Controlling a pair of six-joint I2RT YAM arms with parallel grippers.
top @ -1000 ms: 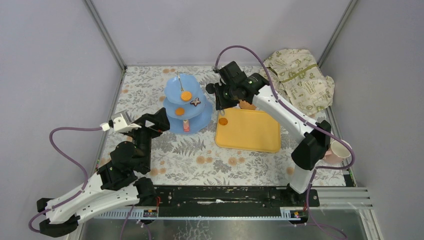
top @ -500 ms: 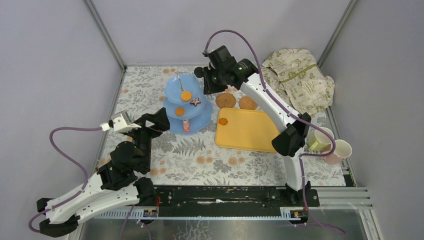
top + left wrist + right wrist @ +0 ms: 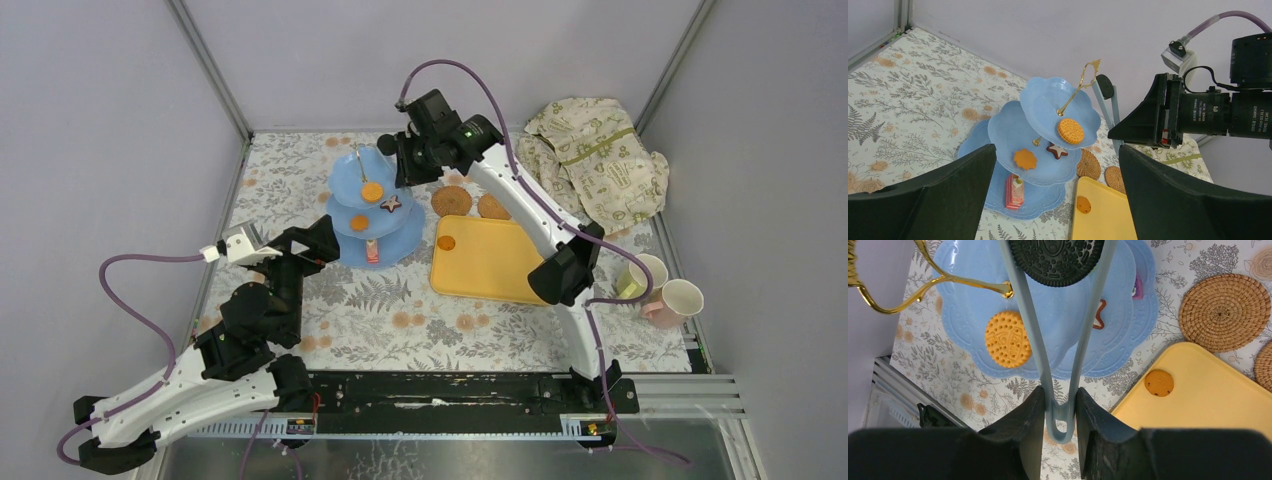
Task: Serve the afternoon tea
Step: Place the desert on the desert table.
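Observation:
The light-blue three-tier stand (image 3: 372,212) stands at the back centre. Its top tier carries a round orange biscuit (image 3: 1008,339). Lower tiers hold a star biscuit (image 3: 1057,150), an orange flower cookie (image 3: 1025,159) and a red cake slice (image 3: 1014,191). My right gripper (image 3: 1060,392) is shut on grey-blue tongs (image 3: 1035,335). The tongs pinch a dark chocolate biscuit (image 3: 1055,257) over the top tier. My left gripper (image 3: 1057,148) hangs open and empty, in front and left of the stand. Two woven coasters (image 3: 451,200) lie right of the stand. Two pale cups (image 3: 645,275) stand far right.
A yellow tray (image 3: 500,265) lies right of the stand with one brown cookie (image 3: 446,242) in its back-left corner. A cream cloth with green print (image 3: 595,155) is bunched in the back right corner. Grey walls close in the back and sides.
My right arm has swung left from over the tray's back edge to above the stand, carrying the tongs and dark biscuit. Both coasters and cups now show. The left arm has not moved.

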